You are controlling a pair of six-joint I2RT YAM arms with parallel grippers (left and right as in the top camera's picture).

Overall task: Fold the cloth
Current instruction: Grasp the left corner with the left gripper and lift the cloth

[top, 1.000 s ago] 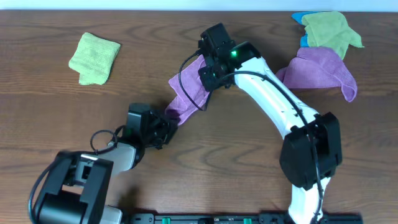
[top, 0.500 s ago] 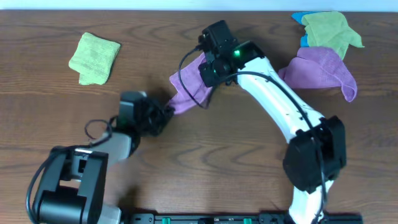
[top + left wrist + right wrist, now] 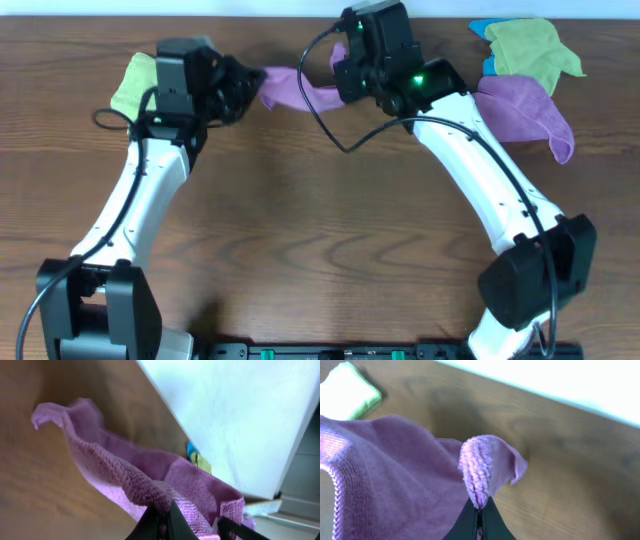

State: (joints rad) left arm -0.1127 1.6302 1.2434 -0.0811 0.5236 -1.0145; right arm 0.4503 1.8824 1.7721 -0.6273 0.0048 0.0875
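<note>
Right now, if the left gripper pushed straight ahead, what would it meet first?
The soft purple microfibre cloth that the left gripper is pinching; past that span, probably the right gripper holding the other end, though heights are unclear.

White arm links (image 3: 140,200), black joints (image 3: 520,275), black left gripper (image 3: 160,516), black right gripper (image 3: 479,514), looping cables (image 3: 322,122), green light (image 3: 416,80)

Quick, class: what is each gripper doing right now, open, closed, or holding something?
Left gripper: closed on the purple cloth.
Right gripper: closed on the same cloth.

Dark wood-grain table (image 3: 300,250); white wall (image 3: 240,420) along far edge.
</note>
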